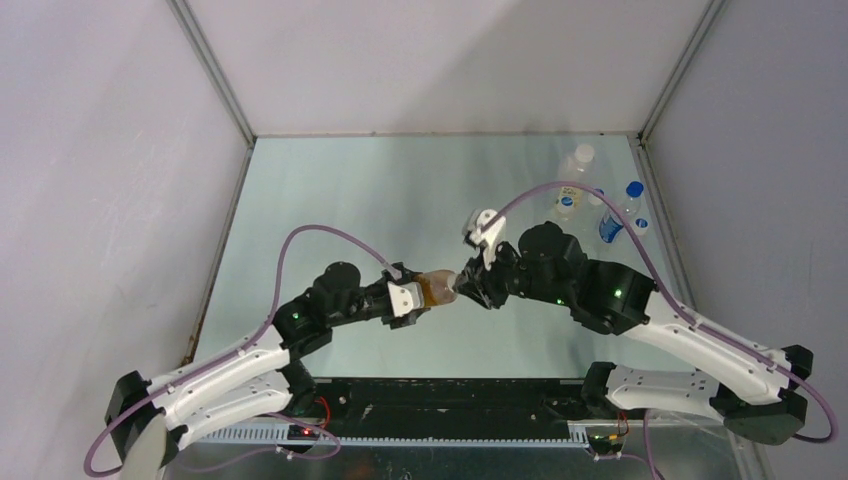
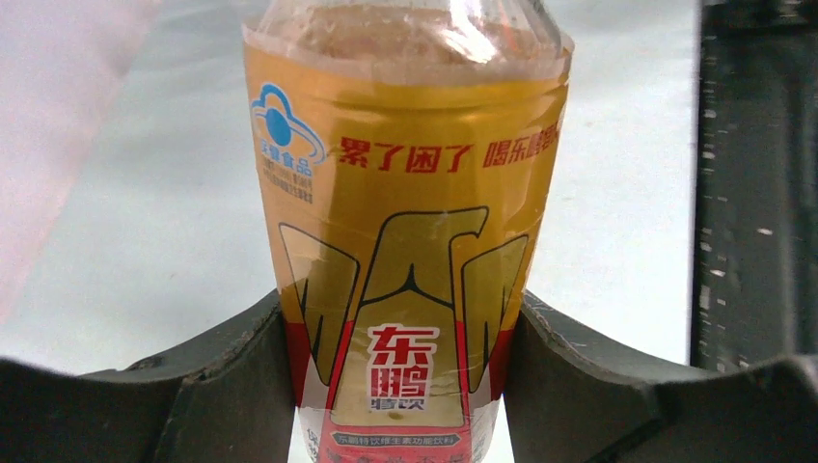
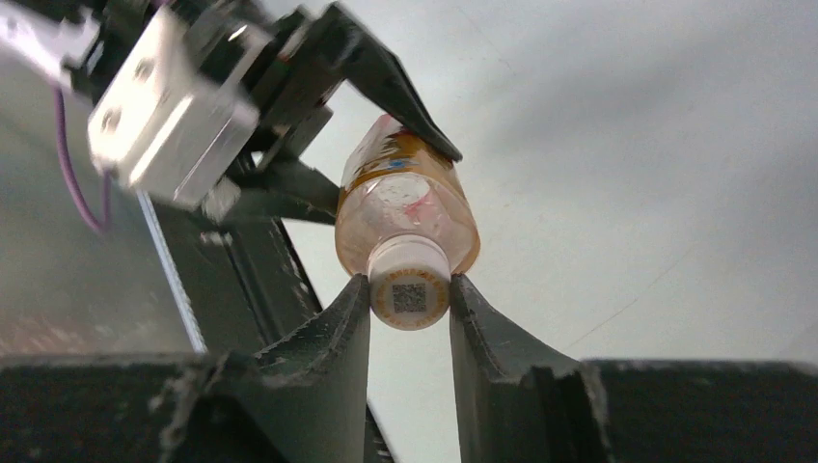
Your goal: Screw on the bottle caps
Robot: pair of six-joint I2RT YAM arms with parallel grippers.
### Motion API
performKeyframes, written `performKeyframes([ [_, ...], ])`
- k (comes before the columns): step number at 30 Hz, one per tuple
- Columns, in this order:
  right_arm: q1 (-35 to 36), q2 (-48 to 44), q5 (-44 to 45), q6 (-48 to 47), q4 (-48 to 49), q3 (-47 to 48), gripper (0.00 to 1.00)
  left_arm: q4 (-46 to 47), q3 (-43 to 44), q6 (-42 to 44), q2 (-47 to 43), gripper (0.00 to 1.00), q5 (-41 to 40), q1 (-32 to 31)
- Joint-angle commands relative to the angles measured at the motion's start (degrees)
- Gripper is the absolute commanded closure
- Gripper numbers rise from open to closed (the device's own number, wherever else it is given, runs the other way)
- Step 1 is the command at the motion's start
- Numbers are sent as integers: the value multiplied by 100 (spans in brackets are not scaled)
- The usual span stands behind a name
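Left gripper [image 2: 400,313] sits closest, its two dark jaws closed partway around the lower, labelled body of the amber bottle [image 2: 405,193], pressing it from both sides. It holds the bottle steeply tilted and, as far as I can judge, clear of the table [image 1: 340,200], neck pointing up toward the other arm. At that neck sits the white cap [image 3: 410,260]. The right gripper [image 3: 409,285] has its jaws drawn in narrow, one on each side of the cap and touching it.

I judge the step in hand to be screwing this cap on. Whether its thread has caught cannot be told. The next move calls for turning the right wrist about the bottle's axis while the left arm holds firm; any tilt could cross-thread the cap.

Further right, in the far corner, stand clear bottles [image 1: 578,165], one with a blue cap [image 1: 634,187], well apart from the work. Nothing lies between the grippers but the bottle.
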Motion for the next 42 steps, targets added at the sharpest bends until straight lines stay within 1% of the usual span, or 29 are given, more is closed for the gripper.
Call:
performKeyframes([
  [1,38,228,1551,3138,505,46,100,1497,-77,-87,-171,93,-1268,-306],
  [2,29,239,1693,3441,466,45,100,1566,-133,-48,-183,93,-1570,-348],
  [3,26,241,1901,3866,417,45,100,1589,-156,1,-186,93,-1695,-401],
  [4,17,242,1948,3972,426,43,100,1613,-201,-8,-189,93,-1881,-418],
  [5,15,238,1909,3909,493,43,100,1595,-216,-11,-189,93,-1925,-430],
  [6,19,219,1785,3583,535,43,99,1516,-228,-23,-190,92,-1978,-432],
  [7,15,200,1700,3334,632,43,91,1450,-226,-45,-190,92,-1976,-429],
  [8,15,133,1531,2811,674,47,79,1293,-215,-49,-192,91,-1942,-418],
  [9,16,91,1468,2565,733,45,72,1185,-175,-76,-191,91,-1769,-379],
  [10,11,-4,1273,2039,738,43,62,956,-146,-95,-179,91,-1658,-304],
  [11,-4,-118,1136,1775,718,43,57,832,-78,-151,-171,92,-1368,-259],
  [12,-8,-180,801,1237,691,47,47,609,-45,-177,-150,92,-1216,-159],
  [13,-42,-307,619,1018,636,49,44,513,7,-220,-136,92,-854,-103],
  [14,-62,-366,276,606,619,44,40,358,37,-237,-128,92,-660,-4],
  [17,-203,-641,-482,-175,444,47,38,-33,169,-241,-68,93,106,134],
  [22,-296,-707,-1415,-1403,-206,51,37,-326,319,-93,55,93,904,183],
  [25,-299,-647,-1670,-1915,-435,51,37,-493,483,42,189,93,1091,183],
  [29,-295,-540,-1659,-2250,-482,52,37,-559,575,163,288,94,1264,185],
  [36,-297,-336,-1709,-2382,-449,51,40,-596,629,199,265,94,1352,184],
  [38,-296,-297,-1735,-2379,-440,51,42,-584,626,202,275,94,1348,188],
  [42,-298,-206,-1836,-2316,-402,52,51,-455,605,157,272,94,1335,178],
])
